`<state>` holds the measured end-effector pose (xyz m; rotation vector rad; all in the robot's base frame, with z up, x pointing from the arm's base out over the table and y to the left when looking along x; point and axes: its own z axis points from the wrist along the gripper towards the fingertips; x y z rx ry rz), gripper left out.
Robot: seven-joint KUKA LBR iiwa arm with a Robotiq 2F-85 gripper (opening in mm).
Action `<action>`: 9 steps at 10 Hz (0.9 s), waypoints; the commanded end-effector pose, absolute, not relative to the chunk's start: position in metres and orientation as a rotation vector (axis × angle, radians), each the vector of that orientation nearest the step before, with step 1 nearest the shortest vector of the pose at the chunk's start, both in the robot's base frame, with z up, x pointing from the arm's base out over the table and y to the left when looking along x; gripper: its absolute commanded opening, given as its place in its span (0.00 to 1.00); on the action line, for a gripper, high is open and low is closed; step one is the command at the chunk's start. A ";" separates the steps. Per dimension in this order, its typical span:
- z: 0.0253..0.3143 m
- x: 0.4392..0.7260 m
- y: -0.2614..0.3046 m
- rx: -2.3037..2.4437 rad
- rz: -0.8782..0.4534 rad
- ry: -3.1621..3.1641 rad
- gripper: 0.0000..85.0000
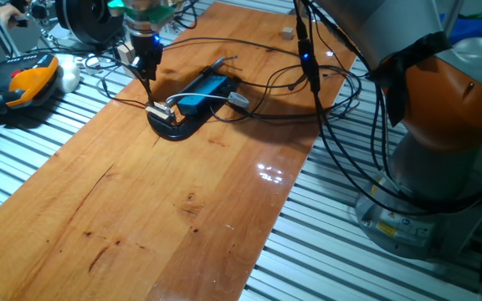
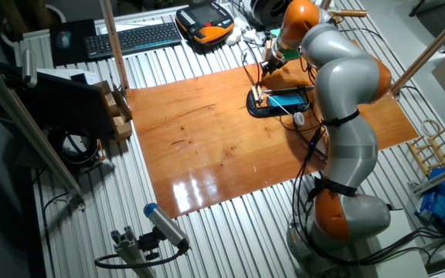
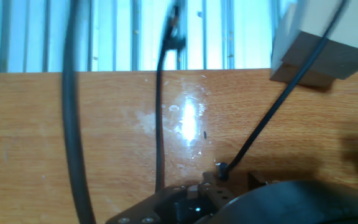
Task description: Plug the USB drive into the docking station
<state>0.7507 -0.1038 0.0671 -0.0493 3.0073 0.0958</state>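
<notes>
The docking station (image 1: 204, 92) is a flat bright-blue box on a black curved base, lying on the wooden board with thin cables attached. It also shows in the other fixed view (image 2: 287, 99). My gripper (image 1: 147, 84) hangs point-down just above the dock's near-left end, also seen in the other fixed view (image 2: 264, 75). Its fingers are partly open at the dark tip. A small silver plug-like piece (image 1: 159, 109) sits at that end of the dock, below the tip. I cannot tell whether it is the USB drive. The hand view shows the wooden board, metal slats, a pale block and cables.
Black cables (image 1: 266, 84) loop over the board around the dock and hang from the arm. An orange-and-black tool (image 1: 23, 82) lies left of the board. A small wooden block (image 1: 286, 33) sits at the far edge. A keyboard (image 2: 134, 37) lies beyond the board.
</notes>
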 end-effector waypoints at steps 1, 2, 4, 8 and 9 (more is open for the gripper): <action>0.064 0.750 -0.104 -0.051 0.107 3.006 0.40; 0.062 0.750 -0.104 -0.051 0.114 3.005 0.40; 0.059 0.749 -0.104 -0.051 0.117 3.004 0.40; 0.050 0.747 -0.102 -0.047 0.140 3.007 0.40; 0.050 0.748 -0.102 -0.047 0.140 3.009 0.40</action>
